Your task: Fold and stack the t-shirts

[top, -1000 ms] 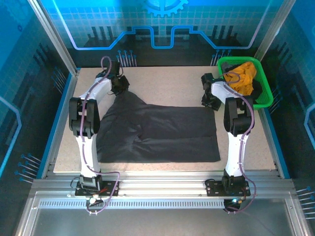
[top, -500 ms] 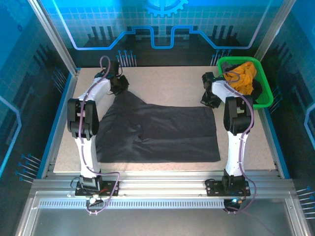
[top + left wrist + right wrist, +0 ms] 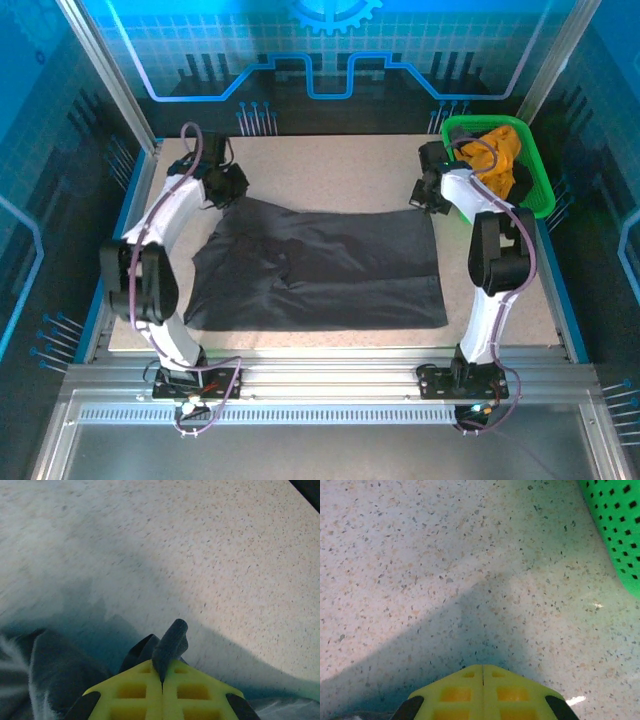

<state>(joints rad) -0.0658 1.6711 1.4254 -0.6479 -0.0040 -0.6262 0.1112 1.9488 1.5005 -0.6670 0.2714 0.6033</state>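
No legible text or labels anywhere

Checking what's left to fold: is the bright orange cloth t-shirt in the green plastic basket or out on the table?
In: the bright orange cloth t-shirt sits crumpled inside the green plastic basket.

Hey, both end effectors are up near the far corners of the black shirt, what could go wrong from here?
The right end effector is shut with no cloth showing between its fingers, so it may have missed the black t-shirt; a lift would then raise one corner only.
The left end effector pinches just a small tab of that shirt, which might slip out.
The green basket sits close beside the right arm and could get bumped.
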